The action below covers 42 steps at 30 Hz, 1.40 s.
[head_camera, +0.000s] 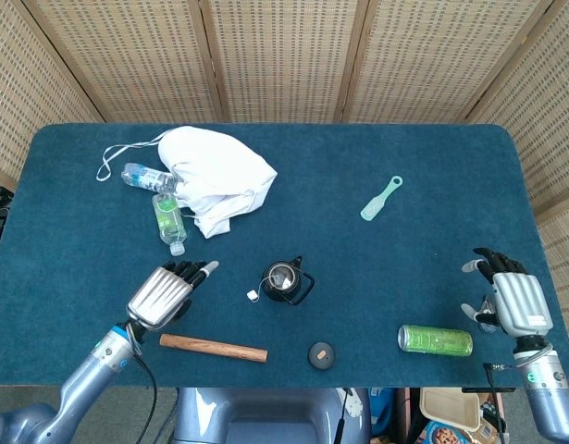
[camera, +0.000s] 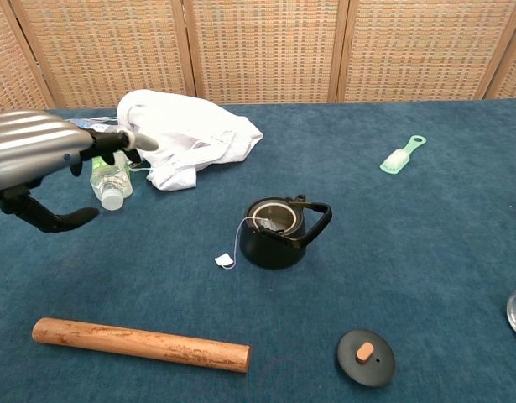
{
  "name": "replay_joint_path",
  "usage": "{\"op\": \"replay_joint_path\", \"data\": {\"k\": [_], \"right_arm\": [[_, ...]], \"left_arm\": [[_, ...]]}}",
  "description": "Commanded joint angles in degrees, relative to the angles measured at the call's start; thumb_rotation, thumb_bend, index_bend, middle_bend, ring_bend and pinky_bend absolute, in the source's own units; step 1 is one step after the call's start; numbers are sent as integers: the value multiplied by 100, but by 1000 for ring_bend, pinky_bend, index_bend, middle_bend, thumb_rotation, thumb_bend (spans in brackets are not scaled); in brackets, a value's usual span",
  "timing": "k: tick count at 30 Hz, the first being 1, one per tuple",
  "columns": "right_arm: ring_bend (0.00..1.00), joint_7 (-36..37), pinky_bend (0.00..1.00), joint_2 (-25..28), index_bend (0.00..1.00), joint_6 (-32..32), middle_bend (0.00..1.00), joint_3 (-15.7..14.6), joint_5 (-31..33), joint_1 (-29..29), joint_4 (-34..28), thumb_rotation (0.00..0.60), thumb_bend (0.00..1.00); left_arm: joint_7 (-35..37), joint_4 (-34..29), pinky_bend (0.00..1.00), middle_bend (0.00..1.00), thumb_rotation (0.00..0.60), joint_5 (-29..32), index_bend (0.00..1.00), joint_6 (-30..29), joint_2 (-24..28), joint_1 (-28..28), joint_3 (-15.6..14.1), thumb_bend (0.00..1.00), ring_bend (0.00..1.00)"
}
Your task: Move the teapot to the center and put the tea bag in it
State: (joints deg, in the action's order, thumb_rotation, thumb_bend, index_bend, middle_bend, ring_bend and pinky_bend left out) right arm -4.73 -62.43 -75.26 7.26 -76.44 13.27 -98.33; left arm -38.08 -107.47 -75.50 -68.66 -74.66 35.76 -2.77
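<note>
The black teapot (head_camera: 284,281) (camera: 278,232) stands lidless near the table's middle, handle to the right. The tea bag (camera: 270,222) lies inside it; its string runs over the rim to a white tag (head_camera: 252,296) (camera: 224,261) lying on the cloth left of the pot. The round lid (head_camera: 321,353) (camera: 366,357) rests in front, to the right. My left hand (head_camera: 164,291) (camera: 39,164) hovers left of the pot, fingers spread and holding nothing. At the table's right edge is my right hand (head_camera: 511,301), fingers apart, empty.
A wooden rolling pin (head_camera: 213,347) (camera: 140,344) lies front left. White cloth (head_camera: 219,176) (camera: 190,134) and two plastic bottles (head_camera: 168,217) (camera: 111,180) sit back left. A green can (head_camera: 435,340) lies near the right hand. A mint brush (head_camera: 381,198) (camera: 403,154) is back right.
</note>
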Motion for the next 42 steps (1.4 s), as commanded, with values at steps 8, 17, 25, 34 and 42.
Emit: {"op": "replay_joint_path", "data": {"k": [8, 17, 25, 34, 42], "right_arm": [[224, -123, 313, -177, 403, -281, 266, 37, -28, -94, 53, 600, 198], [223, -319, 312, -304, 403, -629, 265, 58, -56, -245, 50, 600, 198], [222, -502, 313, -423, 403, -831, 266, 0, -129, -373, -10, 600, 198], [222, -570, 312, -428, 403, -850, 266, -9, -143, -414, -70, 600, 198], [221, -645, 312, -440, 403, -755, 266, -64, -176, -411, -127, 600, 198]], "left_arm": [[1543, 522, 293, 144, 600, -726, 40, -1743, 92, -1206, 112, 446, 199], [2124, 809, 278, 144, 600, -729, 40, -2408, 334, -1923, 130, 447, 199], [2194, 848, 177, 144, 600, -582, 41, -2324, 524, -2367, -70, 452, 176], [2163, 938, 100, 139, 600, -751, 40, -2391, 531, -2595, -56, 456, 151], [2208, 983, 98, 139, 600, -814, 40, -2240, 509, -2673, 12, 456, 151]]}}
